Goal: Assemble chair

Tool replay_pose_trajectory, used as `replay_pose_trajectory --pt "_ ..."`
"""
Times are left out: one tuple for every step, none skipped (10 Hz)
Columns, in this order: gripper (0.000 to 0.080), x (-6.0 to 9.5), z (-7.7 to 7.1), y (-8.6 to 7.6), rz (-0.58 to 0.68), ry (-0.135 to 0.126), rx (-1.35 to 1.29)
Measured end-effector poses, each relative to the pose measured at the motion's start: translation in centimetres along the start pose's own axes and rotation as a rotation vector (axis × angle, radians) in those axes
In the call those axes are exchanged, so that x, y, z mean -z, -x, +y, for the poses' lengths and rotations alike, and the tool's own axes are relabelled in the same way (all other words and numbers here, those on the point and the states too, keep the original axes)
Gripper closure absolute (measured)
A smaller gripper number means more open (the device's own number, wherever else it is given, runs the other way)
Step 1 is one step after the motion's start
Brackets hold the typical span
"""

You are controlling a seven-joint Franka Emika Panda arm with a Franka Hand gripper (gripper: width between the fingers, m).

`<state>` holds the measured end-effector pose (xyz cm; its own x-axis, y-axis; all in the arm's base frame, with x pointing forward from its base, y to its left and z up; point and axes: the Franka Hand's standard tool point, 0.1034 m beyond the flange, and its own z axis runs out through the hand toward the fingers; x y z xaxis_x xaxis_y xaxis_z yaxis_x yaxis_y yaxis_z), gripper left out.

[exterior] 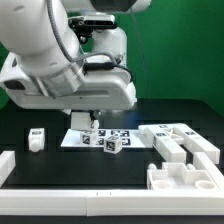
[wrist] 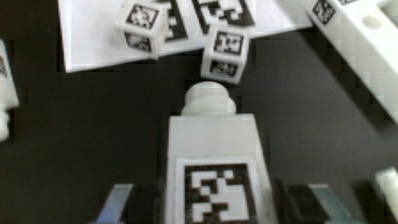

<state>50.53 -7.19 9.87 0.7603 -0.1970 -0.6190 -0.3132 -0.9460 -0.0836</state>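
Currently the end effector (exterior: 88, 122) hangs low over the black surface (exterior: 60, 165), just beside the marker board (exterior: 72, 138). In the wrist view its fingers (wrist: 121, 205) stand partly closed, one on each side of a white pegged post (wrist: 217, 150). The fingers have closed on the post, so it is clamped. The post carries a tag on its face, and its rounded peg points toward the marker board. Two small tagged blocks (exterior: 101, 139) sit close together just beyond the peg, one on the board and one at its edge. Toward the exterior view's right, large white chair panels (exterior: 185, 150) lie on the surface, well apart from the end effector. A small white piece (exterior: 37, 139) sits alone toward the exterior view's left.
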Motion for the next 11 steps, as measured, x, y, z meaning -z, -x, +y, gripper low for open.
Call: replay_pose_trajectory --pt "0.0515 0.3 -0.2 -0.4 0.096 0.002 0.004" --pt "0.0515 0.4 -0.4 -0.2 0.135 0.003 0.008" --pt "0.0515 2.1 -2.4 -1.2 0.248 0.009 0.032" --pt "0.0515 3.8 -5.7 -1.3 0.391 0.019 0.077" --pt "0.0515 4.5 -7.4 -0.7 0.513 0.025 0.112" --pt "0.0515 2.9 -5.5 0.9 0.518 0.012 0.044" --pt "0.0515 3.4 -5.0 0.2 0.596 0.008 0.031" --pt "0.0515 3.7 -5.5 -0.2 0.691 0.011 0.044" --pt "0.0515 3.5 -5.7 -0.2 0.759 0.015 0.052" --pt "0.0515 3.9 -7.4 -0.4 0.823 0.019 0.056" --pt "0.0515 4.0 -10.1 -0.7 0.882 0.006 0.067"
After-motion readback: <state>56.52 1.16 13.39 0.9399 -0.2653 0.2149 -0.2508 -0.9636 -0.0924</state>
